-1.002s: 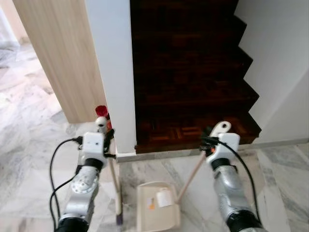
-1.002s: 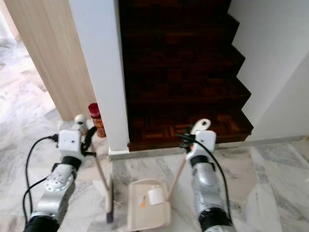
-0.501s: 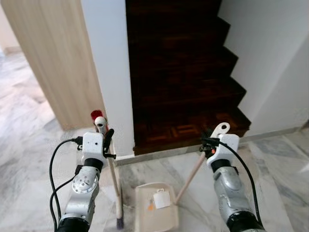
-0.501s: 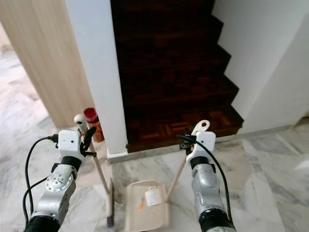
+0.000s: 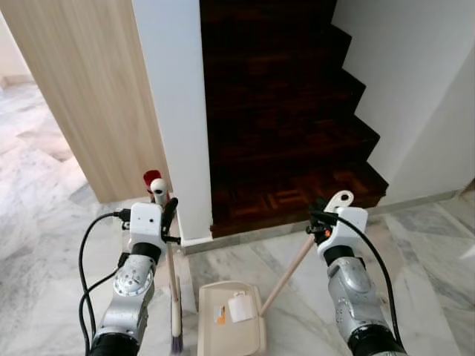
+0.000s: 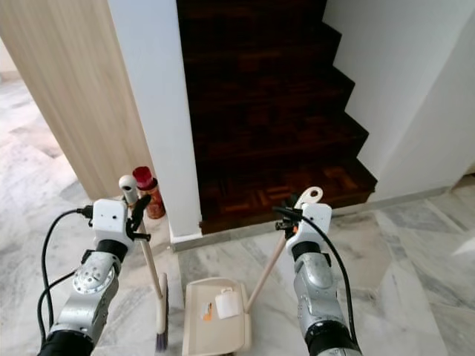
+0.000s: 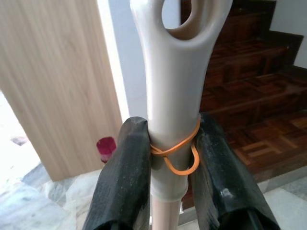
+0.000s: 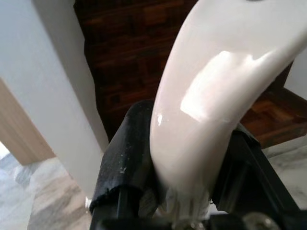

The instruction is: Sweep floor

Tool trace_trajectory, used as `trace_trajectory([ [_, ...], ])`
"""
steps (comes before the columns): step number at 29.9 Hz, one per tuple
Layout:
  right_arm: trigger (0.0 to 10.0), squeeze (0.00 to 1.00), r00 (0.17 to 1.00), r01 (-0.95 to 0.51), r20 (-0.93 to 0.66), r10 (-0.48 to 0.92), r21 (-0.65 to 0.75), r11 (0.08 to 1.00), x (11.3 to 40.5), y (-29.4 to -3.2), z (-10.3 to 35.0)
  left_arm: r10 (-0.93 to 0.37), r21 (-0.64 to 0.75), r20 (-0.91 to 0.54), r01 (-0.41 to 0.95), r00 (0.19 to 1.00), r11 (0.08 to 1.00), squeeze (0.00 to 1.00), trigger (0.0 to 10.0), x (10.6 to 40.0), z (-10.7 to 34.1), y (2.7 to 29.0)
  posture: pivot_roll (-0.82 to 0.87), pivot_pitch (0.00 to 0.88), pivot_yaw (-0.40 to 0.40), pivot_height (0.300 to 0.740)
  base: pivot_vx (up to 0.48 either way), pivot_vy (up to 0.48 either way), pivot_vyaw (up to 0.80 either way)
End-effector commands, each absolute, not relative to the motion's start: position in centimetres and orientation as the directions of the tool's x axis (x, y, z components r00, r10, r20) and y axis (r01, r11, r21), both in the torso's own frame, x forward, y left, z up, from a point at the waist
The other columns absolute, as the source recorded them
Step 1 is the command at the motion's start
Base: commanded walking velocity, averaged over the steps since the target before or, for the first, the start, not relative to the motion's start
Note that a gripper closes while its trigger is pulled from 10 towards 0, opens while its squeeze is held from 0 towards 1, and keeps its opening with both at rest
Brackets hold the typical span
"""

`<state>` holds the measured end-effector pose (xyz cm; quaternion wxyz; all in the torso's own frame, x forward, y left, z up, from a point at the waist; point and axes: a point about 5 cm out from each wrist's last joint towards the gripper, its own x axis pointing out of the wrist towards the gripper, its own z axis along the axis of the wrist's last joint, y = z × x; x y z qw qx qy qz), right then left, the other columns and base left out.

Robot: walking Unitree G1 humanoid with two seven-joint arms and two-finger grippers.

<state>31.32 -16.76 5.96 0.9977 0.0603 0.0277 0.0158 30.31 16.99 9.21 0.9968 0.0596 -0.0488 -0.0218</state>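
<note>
My left gripper is shut on the top of a beige broom handle, which has an orange rubber band around it. The broom stands nearly upright with its bristles on the marble floor. My right gripper is shut on the white handle of a cream dustpan. The pan lies flat on the floor between my arms, with a crumpled white paper and a small orange scrap in it.
A white pillar stands straight ahead, with dark wooden stairs to its right. A wood panel wall is on the left, and a red-capped bottle stands at its foot. White walls close the right side.
The view has swung a little but the stairs sit about as far away as before. The broom now stands more upright, and the dustpan has slid slightly to the left. Both grips are unchanged.
</note>
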Motion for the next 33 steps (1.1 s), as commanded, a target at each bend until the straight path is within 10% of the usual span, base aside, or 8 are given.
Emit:
trace_trajectory([
  [1, 10.0, 0.00, 0.999, -0.039, -0.017, 0.042, 0.134, 0.990, 31.98, -16.54, 6.95, -0.045, 0.129, 0.136, 0.027, 0.990, 0.991, 0.00, 10.0, 30.68, 10.26, 17.18, 0.10, 0.000, 0.007, 0.740, 0.000, 0.349, 0.00],
  [33, 10.0, 0.00, 0.997, -0.074, -0.022, 0.077, 0.119, 0.990, 32.18, -16.03, 7.00, -0.050, 0.127, 0.135, 0.033, 0.990, 0.991, 0.00, 10.0, 30.82, 10.21, 16.94, 0.09, 0.000, 0.009, 0.740, 0.000, 0.346, 0.00],
])
